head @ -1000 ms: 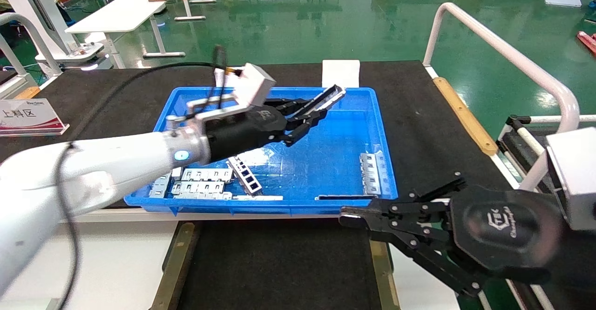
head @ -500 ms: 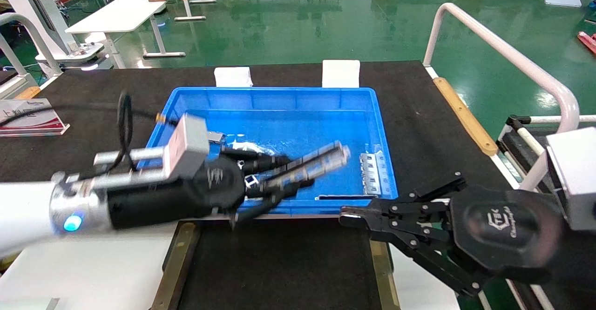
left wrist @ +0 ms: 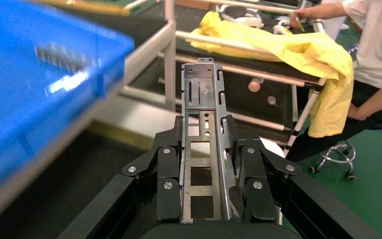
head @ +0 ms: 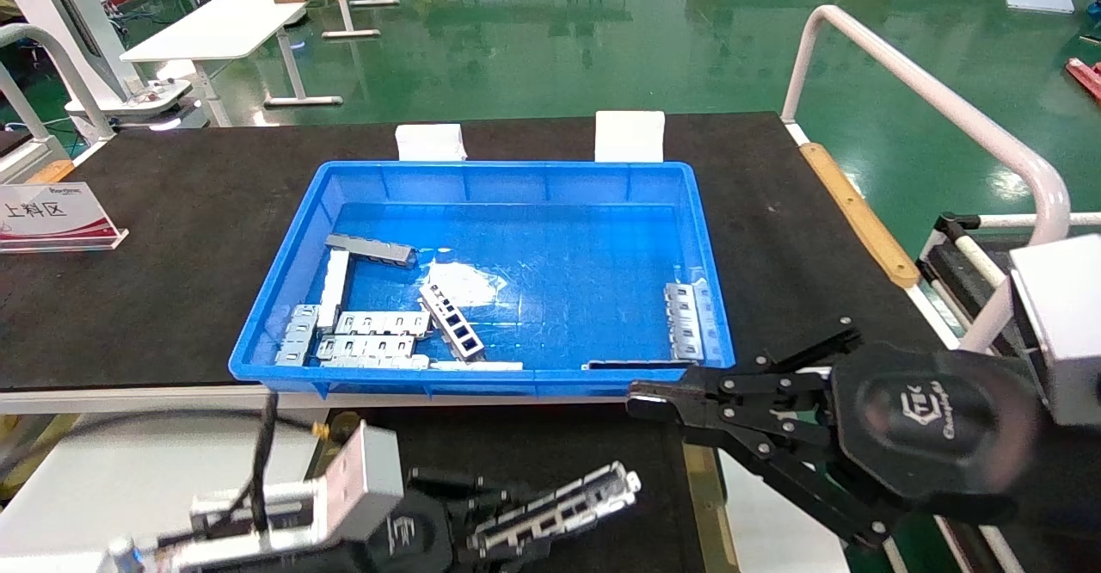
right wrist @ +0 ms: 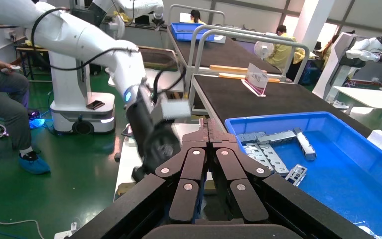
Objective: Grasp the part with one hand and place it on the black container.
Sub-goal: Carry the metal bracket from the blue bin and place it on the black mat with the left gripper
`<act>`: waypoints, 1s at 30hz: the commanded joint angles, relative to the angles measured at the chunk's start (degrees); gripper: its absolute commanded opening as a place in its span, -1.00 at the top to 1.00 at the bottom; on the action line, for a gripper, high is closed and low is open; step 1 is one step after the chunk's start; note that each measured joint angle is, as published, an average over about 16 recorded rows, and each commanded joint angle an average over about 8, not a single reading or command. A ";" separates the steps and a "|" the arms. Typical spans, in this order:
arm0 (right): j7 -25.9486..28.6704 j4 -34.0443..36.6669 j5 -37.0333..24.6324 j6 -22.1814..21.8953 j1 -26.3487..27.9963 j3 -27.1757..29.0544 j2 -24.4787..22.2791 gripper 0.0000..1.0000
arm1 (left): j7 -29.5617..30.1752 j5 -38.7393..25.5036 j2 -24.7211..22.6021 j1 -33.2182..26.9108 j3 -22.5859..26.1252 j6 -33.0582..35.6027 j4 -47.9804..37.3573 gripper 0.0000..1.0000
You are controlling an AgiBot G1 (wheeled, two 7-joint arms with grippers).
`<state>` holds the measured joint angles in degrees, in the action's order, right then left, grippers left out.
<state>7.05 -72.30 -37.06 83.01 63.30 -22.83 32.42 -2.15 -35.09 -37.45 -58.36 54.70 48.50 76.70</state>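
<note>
Moved since the earlier frames: left gripper (head: 516, 517) with the part (head: 555, 517), from over the blue crate (head: 482, 186) down to the near side, now well above the black container (head: 533, 444).

Left fingers (left wrist: 168, 172): closed on both long sides of the part (left wrist: 204, 144), gripping its rear half; front half projecting free beyond the fingertips. Rectangular slots along the strip visible in the left wrist view. In the head view, part angled up and toward the robot's right, over the matte black floor of the container, between its olive-brass side rails; not in contact with the floor.

Right gripper (head: 641, 405): parked at the robot's right, near the front right corner of the crate and above the container's right rail. Right fingers (right wrist: 194, 164): pressed together, nothing between them.

Blue crate: on the black worktop (head: 172, 212), just beyond the container. Contents: flat notched bracket plates (head: 374, 336) clustered at the front left corner, a strip with square windows (head: 452, 322) leaning diagonally beside them, one more bracket (head: 685, 322) against the right wall, a grey piece (head: 370, 250) farther back on the left.

Sign with red lettering (head: 52, 216): at the left edge of the worktop, well apart from the crate.
</note>
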 commanded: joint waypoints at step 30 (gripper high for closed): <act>0.00 0.00 0.01 0.00 0.00 -0.01 0.00 1.00 | 10.43 2.34 -26.80 11.42 9.13 -59.96 -6.95 1.00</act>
<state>7.05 -72.30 -37.05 83.01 63.30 -22.84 32.42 8.26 -33.18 -64.11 -46.84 63.46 -10.67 69.53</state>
